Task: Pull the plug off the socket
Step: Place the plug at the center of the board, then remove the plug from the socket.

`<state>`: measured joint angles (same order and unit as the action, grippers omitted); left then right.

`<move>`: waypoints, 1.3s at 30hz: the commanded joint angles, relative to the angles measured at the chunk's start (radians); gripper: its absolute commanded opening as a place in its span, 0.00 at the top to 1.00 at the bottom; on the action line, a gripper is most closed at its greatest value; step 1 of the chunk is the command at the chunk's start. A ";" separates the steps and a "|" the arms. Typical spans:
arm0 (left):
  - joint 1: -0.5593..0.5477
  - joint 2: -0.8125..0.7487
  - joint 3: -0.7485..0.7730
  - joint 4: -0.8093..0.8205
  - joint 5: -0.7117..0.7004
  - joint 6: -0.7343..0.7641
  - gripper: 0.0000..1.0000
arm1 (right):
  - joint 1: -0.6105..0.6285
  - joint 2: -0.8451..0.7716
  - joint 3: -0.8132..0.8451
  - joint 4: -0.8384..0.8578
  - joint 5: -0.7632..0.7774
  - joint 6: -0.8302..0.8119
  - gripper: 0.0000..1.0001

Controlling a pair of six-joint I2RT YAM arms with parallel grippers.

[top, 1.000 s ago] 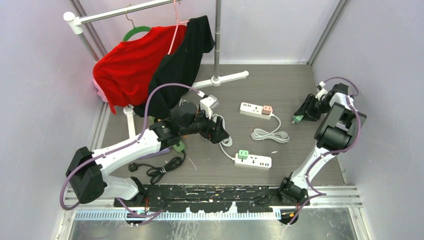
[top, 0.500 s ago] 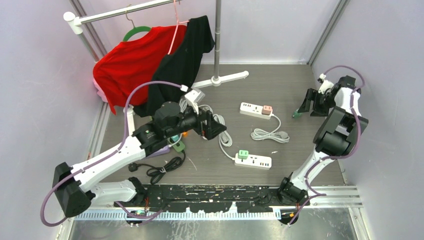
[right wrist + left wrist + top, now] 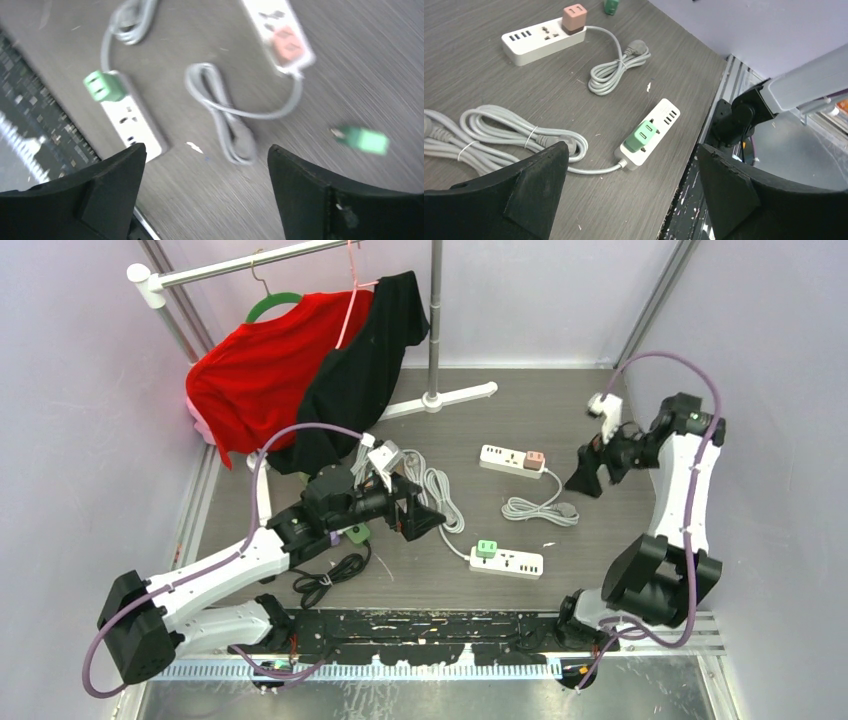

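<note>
Bright even light, right wrist motion-blurred

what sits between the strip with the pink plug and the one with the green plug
A coiled grey cord lies there, clear in the top and left wrist views.

Pale lilac walls (image 3: 520, 300) enclosing dark wood-grain tabletop (image 3: 600, 540). White garment rack (image 3: 434, 320) standing at back left, red shirt (image 3: 260, 370) and black shirt (image 3: 365, 350) hanging there.

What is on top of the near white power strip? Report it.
A green block-shaped plug sits in the cord end of the white plastic power strip. Its prongs and the socket beneath are covered; the other sockets lie bare.
</note>
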<state>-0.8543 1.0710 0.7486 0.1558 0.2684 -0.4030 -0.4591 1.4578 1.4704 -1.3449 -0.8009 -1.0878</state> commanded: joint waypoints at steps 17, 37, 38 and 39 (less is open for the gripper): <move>-0.103 0.178 -0.157 0.325 0.123 0.458 0.02 | 0.693 -0.227 -0.453 0.158 -0.071 -0.226 0.14; -0.158 0.555 -0.113 0.542 0.141 0.463 0.05 | 0.880 -0.321 -0.748 0.717 0.179 0.159 0.30; -0.157 0.560 -0.116 0.555 0.145 0.464 0.05 | 0.879 -0.324 -0.769 0.720 0.183 0.156 0.31; -0.158 0.564 -0.118 0.566 0.146 0.468 0.05 | 0.880 -0.329 -0.784 0.725 0.186 0.150 0.31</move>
<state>-1.0069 1.6226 0.6041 0.5907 0.3916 0.0395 0.4175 1.1633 0.7238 -0.7261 -0.6304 -0.9649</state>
